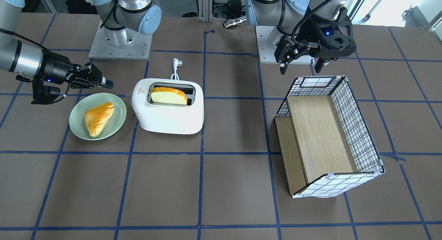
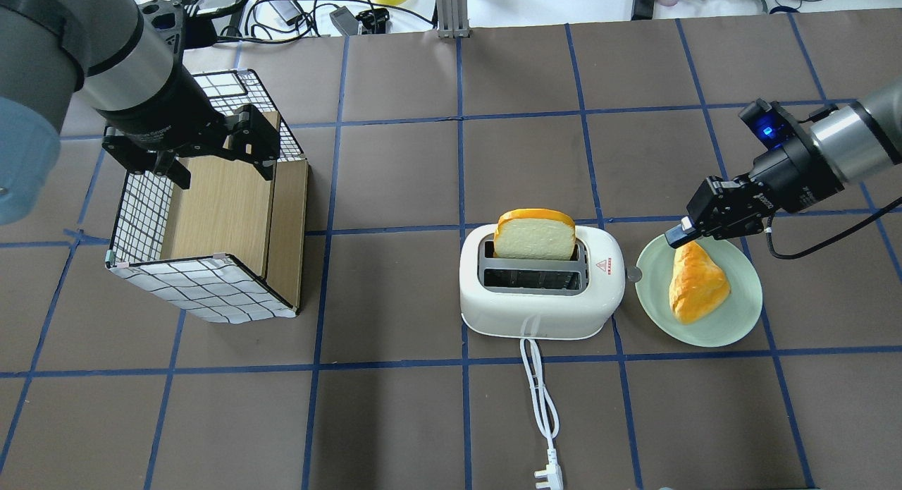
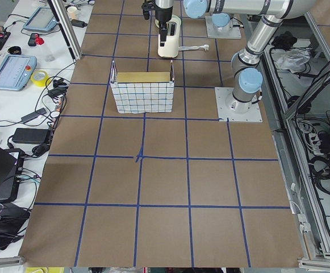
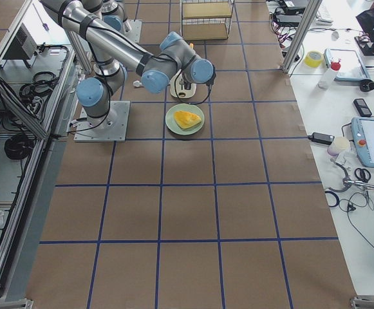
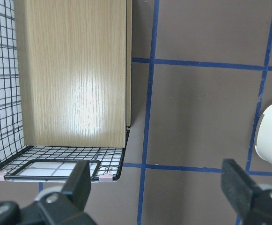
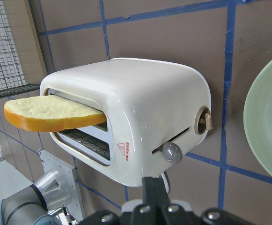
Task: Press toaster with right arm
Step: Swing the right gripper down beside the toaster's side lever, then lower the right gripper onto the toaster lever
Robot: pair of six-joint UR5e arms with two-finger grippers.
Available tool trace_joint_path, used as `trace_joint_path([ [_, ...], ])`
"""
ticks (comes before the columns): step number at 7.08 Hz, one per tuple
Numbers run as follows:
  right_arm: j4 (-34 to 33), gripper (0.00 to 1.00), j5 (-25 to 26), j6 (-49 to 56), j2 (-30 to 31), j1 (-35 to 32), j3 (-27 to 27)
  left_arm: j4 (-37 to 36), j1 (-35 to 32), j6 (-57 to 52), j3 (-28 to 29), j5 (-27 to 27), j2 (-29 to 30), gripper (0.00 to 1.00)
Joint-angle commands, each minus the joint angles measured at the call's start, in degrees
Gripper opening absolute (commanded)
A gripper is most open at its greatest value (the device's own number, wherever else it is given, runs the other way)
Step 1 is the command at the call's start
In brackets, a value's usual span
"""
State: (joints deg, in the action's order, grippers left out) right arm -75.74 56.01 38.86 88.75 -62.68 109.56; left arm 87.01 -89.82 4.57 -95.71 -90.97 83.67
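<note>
Press not done yet, by my read. Toaster [image 2: 539, 303] sits just right of centre in the overhead view, upright on the table [image 2: 394, 405], slots up. Its cord [image 2: 541, 395] trails toward the bottom edge and the plug [image 2: 550, 476] lies loose.

A bread slice [image 2: 534, 234] stands in the slot nearer the top of frame and sticks well out — so the carriage looks up. Lever knob [image 6: 172, 153] is on the end face toward the plate [image 2: 747, 321]. In the right wrist view it's lower centre: grey, round, poking out of a slit [image 6: 182, 134], with a small dial [image 6: 204, 121] beside it. Red triangle sticker [image 2: 601, 266] sits on top by that end.

Shell is glossy white rounded plastic. I'd expect a finger to skid if you land off-centre on that small knob, and the body may slide, since nothing holds it.

Right gripper [image 2: 680, 235] has its fingers together, nothing in them. In the overhead view it hangs right of the toaster, over the plate's upper-left rim — near the knob but apart from it. No contact in any view. Left to do: line up over the knob, push down, back off.

Pastry [image 2: 697, 282] lies on the plate, close under the gripper, so mind it.

Left gripper [image 5: 159, 187] is spread wide and empty, over the basket [image 2: 204, 292] in the overhead view's upper left, well apart from the toaster.
</note>
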Motion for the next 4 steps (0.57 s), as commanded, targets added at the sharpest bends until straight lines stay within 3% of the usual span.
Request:
trace_joint_path([
  [1,0.3,0.0,-4.9,5.2,-0.1,0.6,3.4,0.0,0.0,0.0,0.0,0.0,0.0,1.0],
  [4,-0.3,0.0,-5.4,7.4,-2.0,1.5,4.3,0.0,0.0,0.0,0.0,0.0,0.0,1.0],
])
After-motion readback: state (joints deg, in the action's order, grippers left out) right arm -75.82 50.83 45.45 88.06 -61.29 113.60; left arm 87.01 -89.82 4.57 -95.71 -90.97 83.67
